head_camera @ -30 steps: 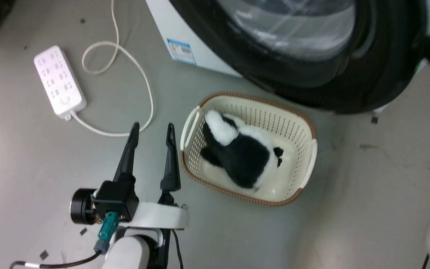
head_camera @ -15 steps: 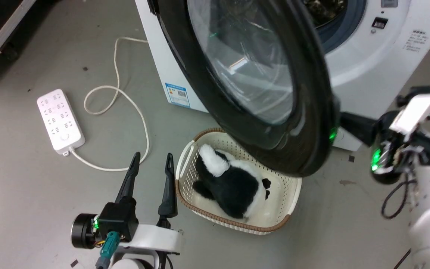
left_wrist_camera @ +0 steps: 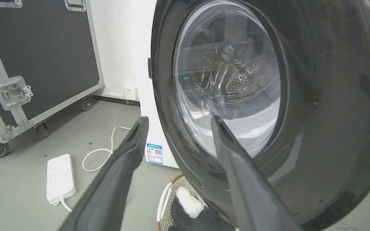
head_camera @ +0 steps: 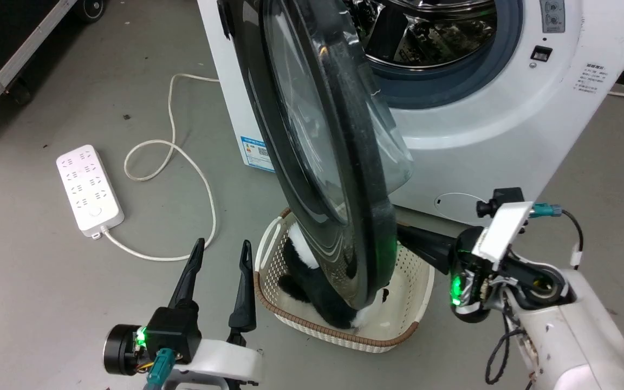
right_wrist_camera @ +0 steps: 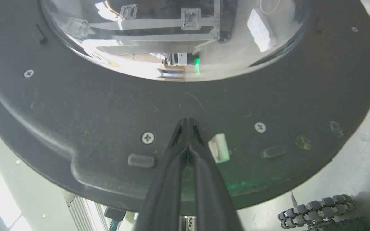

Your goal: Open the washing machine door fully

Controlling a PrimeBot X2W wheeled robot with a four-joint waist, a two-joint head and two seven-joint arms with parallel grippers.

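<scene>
Right gripper (right_wrist_camera: pixel 188 121) closed tight, fingers flat together, nothing between them, tips set against the matte inner face of the washing machine door (right_wrist_camera: pixel 108 106), just beside a small white block there. Left gripper (head_camera: pixel 222 244) parted wide, holding nothing, on the door's outer side and clear of it. Door itself swung well out from the white washing machine (head_camera: pixel 507 124), nearly edge-on from the head view, hinged at its far edge. Behind the door: open steel drum (head_camera: pixel 431 27) ringed in grey rubber (head_camera: pixel 453 81). Under the door's lower rim: cream perforated basket (head_camera: pixel 268 254) with brown woven trim, black-and-white plush toy (head_camera: pixel 312 281) inside, partly hidden by the door. Out from the door's outer face: white power strip (head_camera: pixel 89 187) with looped pale cord (head_camera: pixel 203 179) on smooth grey floor (head_camera: pixel 46 281); farther that way, black flight case (left_wrist_camera: pixel 37 48) with metal edging and casters. Door rim glossy black; centre a bulging clear glass bowl; inner face scuffed, with screw heads.
</scene>
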